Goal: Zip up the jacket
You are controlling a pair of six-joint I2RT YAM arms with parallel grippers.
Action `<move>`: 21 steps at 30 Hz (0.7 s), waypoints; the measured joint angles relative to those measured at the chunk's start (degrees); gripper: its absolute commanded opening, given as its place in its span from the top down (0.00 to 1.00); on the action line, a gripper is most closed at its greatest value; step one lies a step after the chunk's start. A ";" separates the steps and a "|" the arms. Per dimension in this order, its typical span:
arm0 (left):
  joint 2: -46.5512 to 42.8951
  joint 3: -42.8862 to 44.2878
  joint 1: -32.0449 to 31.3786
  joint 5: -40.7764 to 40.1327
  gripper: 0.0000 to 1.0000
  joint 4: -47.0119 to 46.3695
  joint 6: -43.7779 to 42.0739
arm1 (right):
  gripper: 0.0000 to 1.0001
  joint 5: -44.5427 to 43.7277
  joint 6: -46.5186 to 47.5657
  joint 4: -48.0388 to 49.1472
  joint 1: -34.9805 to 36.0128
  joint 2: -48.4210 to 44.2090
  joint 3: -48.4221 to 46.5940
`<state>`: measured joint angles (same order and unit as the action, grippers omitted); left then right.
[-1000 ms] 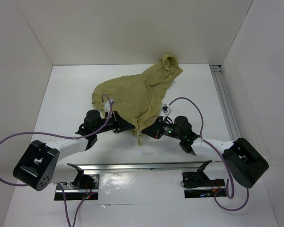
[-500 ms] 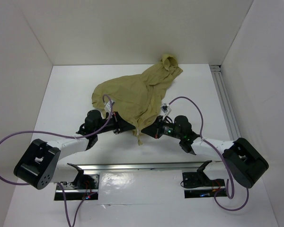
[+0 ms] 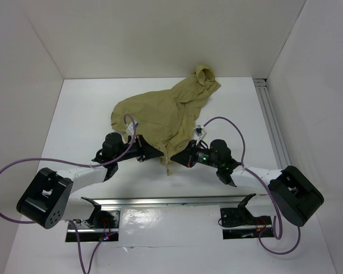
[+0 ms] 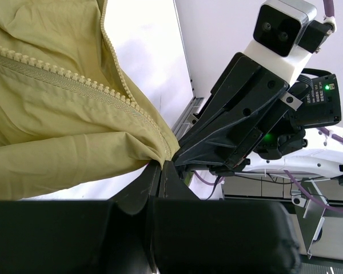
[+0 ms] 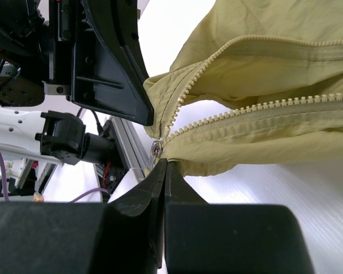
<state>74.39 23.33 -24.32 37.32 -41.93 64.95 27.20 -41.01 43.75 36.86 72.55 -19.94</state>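
The olive-tan jacket (image 3: 160, 111) lies crumpled on the white table, hood toward the back wall. Its open zipper runs toward the near hem, where both grippers meet. My left gripper (image 3: 160, 153) is shut on the hem corner of one zipper side, seen in the left wrist view (image 4: 160, 162). My right gripper (image 3: 176, 158) is shut on the other side's hem, just beside the metal zipper slider (image 5: 156, 149). The zipper teeth (image 5: 240, 114) are apart above the slider. The two grippers almost touch.
White walls enclose the table on the left, back and right. A metal rail (image 3: 271, 123) runs along the right edge. Purple cables (image 3: 228, 123) loop from both arms. The arm bases sit on a mounting rail (image 3: 171, 202) at the near edge.
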 measured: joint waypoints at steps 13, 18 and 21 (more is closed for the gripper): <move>-0.33 0.00 0.00 -0.46 1.00 0.55 0.00 | 1.00 0.00 0.11 -0.31 0.00 -0.02 -0.02; -0.83 0.70 -0.04 -3.74 1.00 6.95 -0.72 | 1.00 -3.58 2.95 -11.06 0.00 1.01 -4.48; -1.03 2.01 -0.11 -7.26 1.00 13.53 -2.21 | 1.00 -6.34 4.09 -17.73 0.00 4.81 -9.01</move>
<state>73.36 25.34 -24.43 30.06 -28.40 62.74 20.86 -36.93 26.02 36.86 77.36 -28.95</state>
